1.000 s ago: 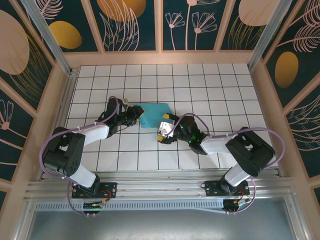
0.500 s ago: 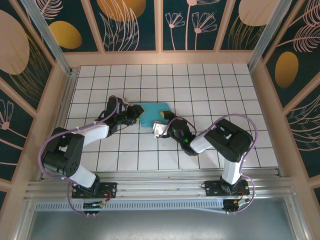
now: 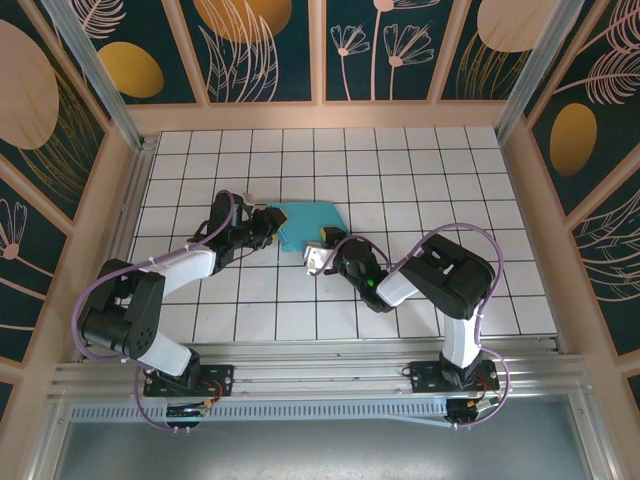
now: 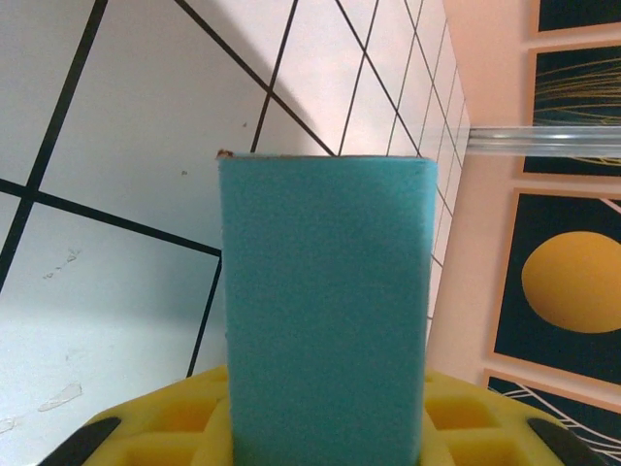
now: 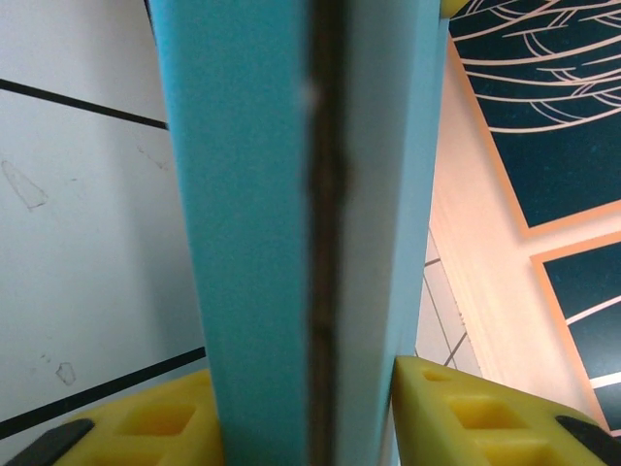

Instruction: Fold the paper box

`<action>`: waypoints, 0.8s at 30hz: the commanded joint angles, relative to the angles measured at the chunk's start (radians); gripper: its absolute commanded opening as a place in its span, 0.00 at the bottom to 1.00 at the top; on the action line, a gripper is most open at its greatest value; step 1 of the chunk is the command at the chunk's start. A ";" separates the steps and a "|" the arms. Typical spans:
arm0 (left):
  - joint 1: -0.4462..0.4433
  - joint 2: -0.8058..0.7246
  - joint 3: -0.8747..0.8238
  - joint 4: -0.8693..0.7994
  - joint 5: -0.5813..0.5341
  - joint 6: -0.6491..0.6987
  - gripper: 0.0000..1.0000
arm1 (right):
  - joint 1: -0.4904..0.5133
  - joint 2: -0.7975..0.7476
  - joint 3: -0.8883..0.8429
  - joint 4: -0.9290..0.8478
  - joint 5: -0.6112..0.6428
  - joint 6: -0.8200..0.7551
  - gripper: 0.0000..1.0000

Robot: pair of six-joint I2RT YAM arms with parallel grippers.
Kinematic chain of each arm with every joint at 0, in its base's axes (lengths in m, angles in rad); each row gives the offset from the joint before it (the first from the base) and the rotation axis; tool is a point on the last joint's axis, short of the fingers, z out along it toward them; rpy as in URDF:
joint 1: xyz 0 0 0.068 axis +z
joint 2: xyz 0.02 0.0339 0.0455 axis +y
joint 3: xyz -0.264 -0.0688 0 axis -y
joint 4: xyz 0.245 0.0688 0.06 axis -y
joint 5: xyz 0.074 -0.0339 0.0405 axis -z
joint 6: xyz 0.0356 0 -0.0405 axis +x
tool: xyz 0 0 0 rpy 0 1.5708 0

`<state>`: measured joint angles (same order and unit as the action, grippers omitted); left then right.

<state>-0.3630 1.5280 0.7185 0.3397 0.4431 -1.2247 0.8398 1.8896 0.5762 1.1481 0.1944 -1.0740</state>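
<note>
Edgewise in right gripper (image 3: 317, 250); paper box (image 5: 252, 194)

The left arm (image 3: 180, 265) is stretching forward and to the right from its base, lying low. The left gripper (image 3: 268, 228) is holding the left edge of the thin teal paper box (image 3: 312, 220), its jaws pinching the card between yellow pads (image 4: 165, 432). The right arm (image 3: 455, 275) is folding sharply, with its elbow raised to the right of the box and its forearm running leftward. The right gripper (image 3: 322, 246) is clamping the box's near edge, jaws pressing against both faces.
</note>
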 commanded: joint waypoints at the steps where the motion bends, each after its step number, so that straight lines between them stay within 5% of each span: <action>1: -0.004 -0.035 0.013 0.009 0.016 -0.078 0.31 | 0.007 -0.021 0.003 0.056 0.019 0.007 0.39; 7: -0.004 -0.053 0.028 0.027 0.039 -0.107 0.37 | 0.007 -0.063 -0.011 0.048 0.023 0.016 0.34; 13: -0.002 -0.094 0.045 -0.001 0.019 -0.091 0.53 | 0.005 -0.131 -0.008 -0.010 0.013 0.014 0.32; 19: 0.005 -0.218 0.074 -0.104 -0.106 -0.023 0.69 | 0.004 -0.214 -0.005 -0.122 0.016 0.016 0.29; 24: 0.013 -0.386 0.141 -0.256 -0.307 0.185 0.79 | 0.004 -0.326 0.017 -0.325 -0.004 0.041 0.28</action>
<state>-0.3607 1.2419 0.7849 0.2047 0.2970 -1.1721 0.8398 1.6314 0.5743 0.9844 0.2081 -1.0588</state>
